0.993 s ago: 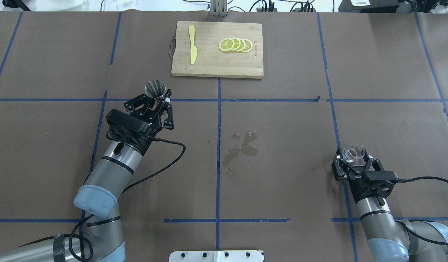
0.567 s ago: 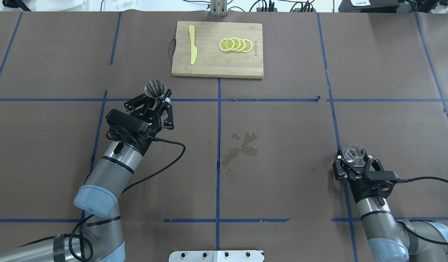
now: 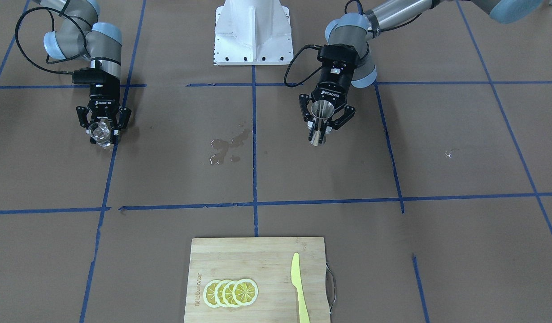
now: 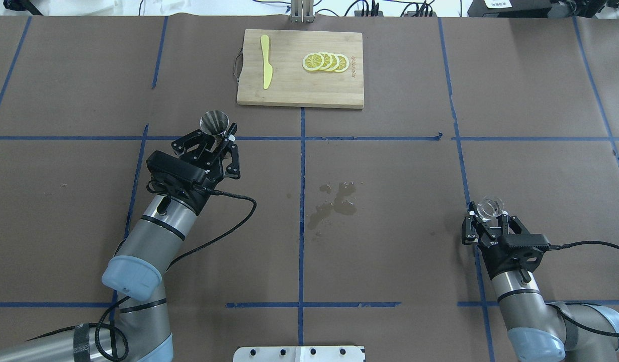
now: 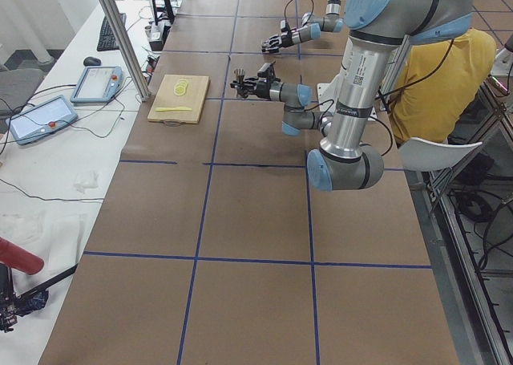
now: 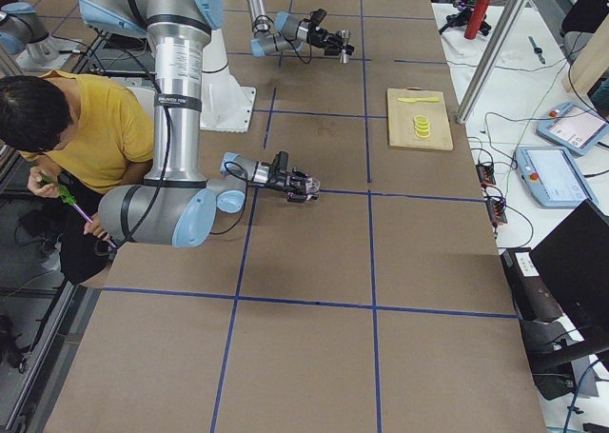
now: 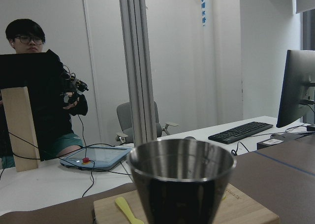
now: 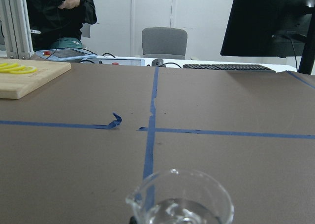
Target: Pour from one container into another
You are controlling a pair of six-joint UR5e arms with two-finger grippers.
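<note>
The shiny steel jigger [image 4: 214, 122] stands upright with my left gripper [image 4: 219, 134] shut on its lower part, left of the table's middle. Its open top cone [image 7: 181, 177] fills the lower middle of the left wrist view, and it also shows in the front view [image 3: 323, 110]. The clear glass measuring cup [image 4: 491, 207] sits upright between the fingers of my right gripper [image 4: 489, 215], low at the near right of the table. The cup's rim [image 8: 179, 197] shows at the bottom of the right wrist view. In the front view the cup [image 3: 99, 131] is at the left.
A wet spill [image 4: 334, 201] marks the brown paper near the centre. A wooden cutting board [image 4: 294, 88] at the far middle holds lemon slices [image 4: 325, 62] and a yellow knife [image 4: 265, 68]. A seated person in yellow [image 6: 86, 128] is behind the robot.
My right wrist has moved forward slightly, away from the robot, with the glass cup between its fingers. The left arm and jigger have not moved.
</note>
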